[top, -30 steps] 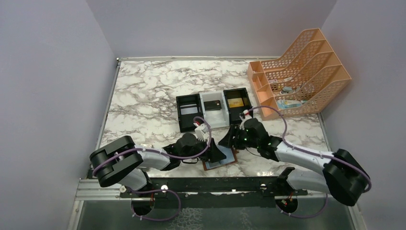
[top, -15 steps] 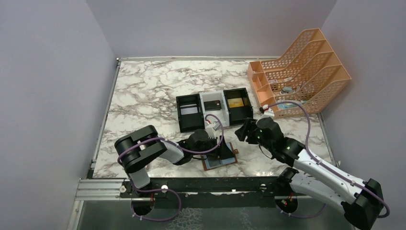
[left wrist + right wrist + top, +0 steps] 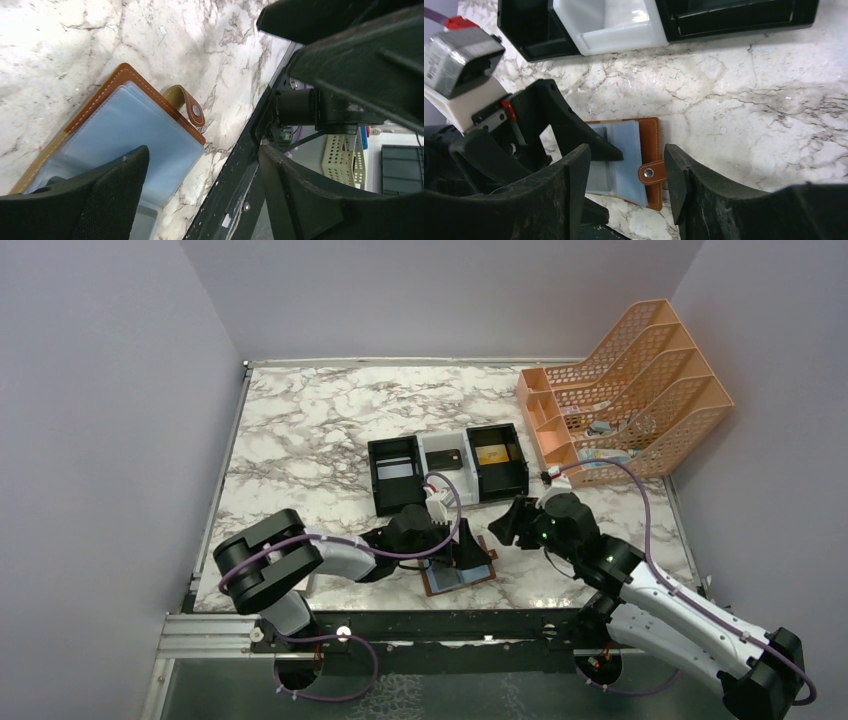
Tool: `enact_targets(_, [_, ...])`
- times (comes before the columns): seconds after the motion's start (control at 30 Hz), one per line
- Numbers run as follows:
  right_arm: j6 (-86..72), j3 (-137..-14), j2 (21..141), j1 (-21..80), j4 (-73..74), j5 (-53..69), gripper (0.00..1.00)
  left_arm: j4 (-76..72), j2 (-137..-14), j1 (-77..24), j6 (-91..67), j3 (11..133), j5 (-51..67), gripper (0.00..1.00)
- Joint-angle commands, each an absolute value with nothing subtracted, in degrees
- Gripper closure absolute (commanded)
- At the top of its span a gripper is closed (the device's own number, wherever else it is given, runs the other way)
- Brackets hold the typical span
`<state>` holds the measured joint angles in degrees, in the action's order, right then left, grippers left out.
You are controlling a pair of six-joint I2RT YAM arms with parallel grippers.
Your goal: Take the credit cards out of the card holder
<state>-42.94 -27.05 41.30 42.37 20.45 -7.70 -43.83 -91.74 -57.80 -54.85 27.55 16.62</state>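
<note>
Card holder (image 3: 630, 150) lies open at the table's (image 3: 300, 440) near edge; left gripper (image 3: 200, 152) spread, one finger on its pockets; right gripper (image 3: 626, 160) spread, empty; can't tell what cards remain inside.

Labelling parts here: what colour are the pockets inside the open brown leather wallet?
Pale blue; the pockets show best in the left wrist view.

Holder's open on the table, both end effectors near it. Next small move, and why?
Probably lower the right end effector onto the pale blue pockets of the card holder to pinch a card edge. It hangs open and empty over the snap-tab side, while one finger of the open left end effector appears to pin the holder flat.
</note>
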Motion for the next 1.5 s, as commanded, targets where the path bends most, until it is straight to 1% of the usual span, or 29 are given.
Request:
enact_targets(0.0, [-39.7,-25.6,40.1,42.4,17.0,-1.7,0.44,-36.8,-86.1,-56.7,-51.8,26.8,12.1,0.15])
enact_targets(0.13, [-38.7,-24.7,39.0,42.3,15.1,0.4,0.43,-27.6,-81.5,-55.8,-48.8,28.2,8.1,0.08])
enact_targets(0.27, [-38.1,-22.7,37.4,42.3,12.5,2.6,0.43,-17.3,-77.2,-55.1,-46.3,30.8,1.9,0.03])
enact_targets(0.33, [-37.3,-21.8,37.2,42.4,11.0,4.0,0.43,-11.0,-75.2,-55.0,-45.3,32.8,-2.4,0.01])
enact_targets(0.47, [-35.0,-21.0,38.5,42.4,6.6,7.9,0.42,4.3,-72.7,-54.8,-47.0,37.7,-14.9,0.01])
enact_targets(0.57, [-32.8,-21.7,41.5,42.3,3.7,10.4,0.42,6.0,-70.5,-54.5,-48.5,36.8,-18.3,0.01])
enact_targets(0.8, [-30.1,-26.2,51.6,42.4,2.9,20.8,0.42,8.6,-65.1,-51.4,-53.1,32.5,-19.4,0.01])
enact_targets(0.93, [-30.8,-26.9,58.4,42.4,-0.7,23.1,0.42,11.0,-59.4,-49.8,-54.2,28.1,-20.4,0.01])
enact_targets(1.03, [-31.4,-28.8,63.6,43.0,-0.5,21.3,0.44,11.2,-53.3,-48.0,-55.3,23.8,-19.7,0.01])
enact_targets(1.2, [-30.1,-33.2,67.8,49.7,5.1,10.3,0.45,9.3,-46.3,-46.3,-54.8,19.2,-18.3,0.01])
enact_targets(1.37, [-29.8,-37.1,72.0,57.5,10.1,-0.2,0.45,7.5,-46.2,-46.3,-55.2,17.8,-16.9,0.01])
enact_targets(1.47, [-31.3,-39.7,76.3,59.6,13.1,-3.9,0.45,7.5,-47.6,-46.2,-55.2,18.0,-16.4,0.01])
